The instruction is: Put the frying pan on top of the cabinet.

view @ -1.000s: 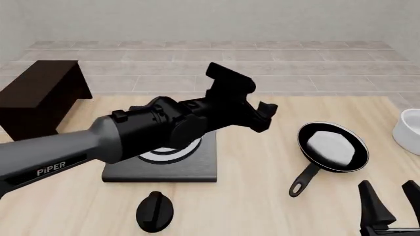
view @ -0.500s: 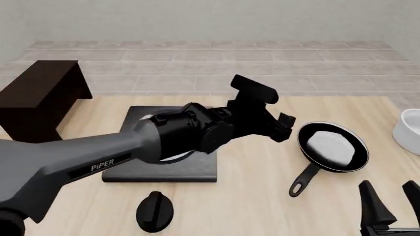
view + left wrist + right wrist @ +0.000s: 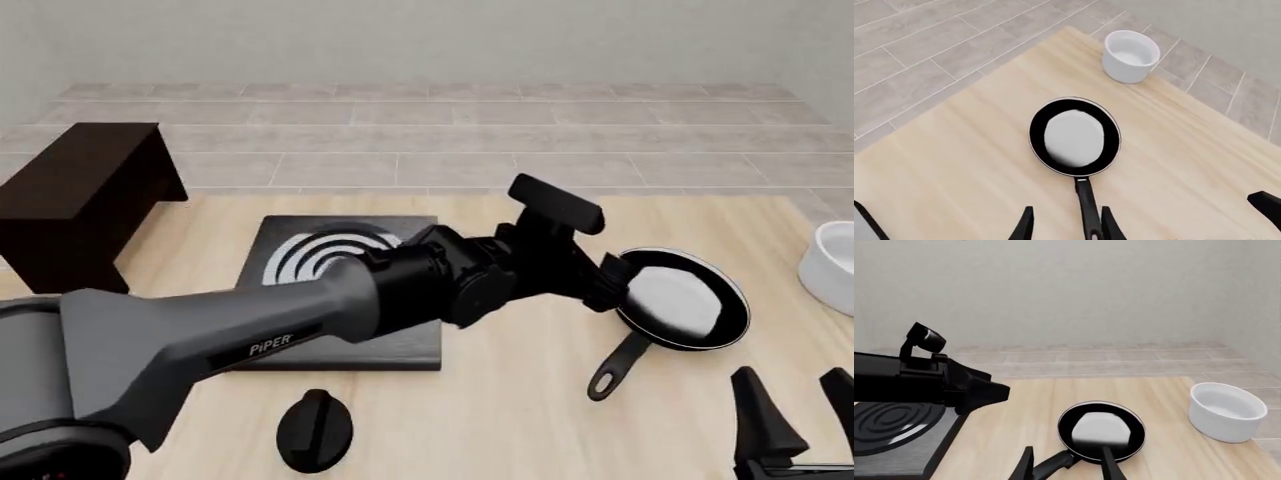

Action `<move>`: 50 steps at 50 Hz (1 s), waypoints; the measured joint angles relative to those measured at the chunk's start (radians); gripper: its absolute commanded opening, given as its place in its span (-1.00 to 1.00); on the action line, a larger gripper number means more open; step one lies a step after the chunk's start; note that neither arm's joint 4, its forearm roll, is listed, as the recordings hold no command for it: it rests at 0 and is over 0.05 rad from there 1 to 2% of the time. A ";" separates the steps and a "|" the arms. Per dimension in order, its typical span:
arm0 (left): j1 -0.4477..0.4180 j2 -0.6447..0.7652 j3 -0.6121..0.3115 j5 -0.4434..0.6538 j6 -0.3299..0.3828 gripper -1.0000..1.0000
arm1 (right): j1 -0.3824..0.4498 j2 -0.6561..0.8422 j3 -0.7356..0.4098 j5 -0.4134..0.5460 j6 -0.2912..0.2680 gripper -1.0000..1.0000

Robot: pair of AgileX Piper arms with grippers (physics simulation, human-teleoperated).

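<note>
Pan approach: frying pan (image 3: pixel 674 298) lies on table (image 3: pixel 534 400) right of stove plate (image 3: pixel 340 300), far from cabinet (image 3: pixel 80 195). Left gripper (image 3: pixel 1064 225) open, fingers not yet at handle; right gripper (image 3: pixel 1066 465) open, idle. Pan prob. rigid, glossy, slippery; grip handle near mid-length

Frying pan (image 3: pixel 677 298) on table (image 3: pixel 534 400) right of stove plate (image 3: pixel 340 300), handle toward near edge; white bowl (image 3: pixel 834 265) farther right at table's edge; cabinet (image 3: pixel 80 200) far left, behind table corner; knob (image 3: pixel 315 430) before stove plate; left gripper (image 3: pixel 617 283) between plate and pan
</note>
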 measured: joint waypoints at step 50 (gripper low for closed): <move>-0.039 0.187 -0.087 -0.004 -0.018 1.00 | -0.022 -0.002 -0.002 -0.009 0.034 1.00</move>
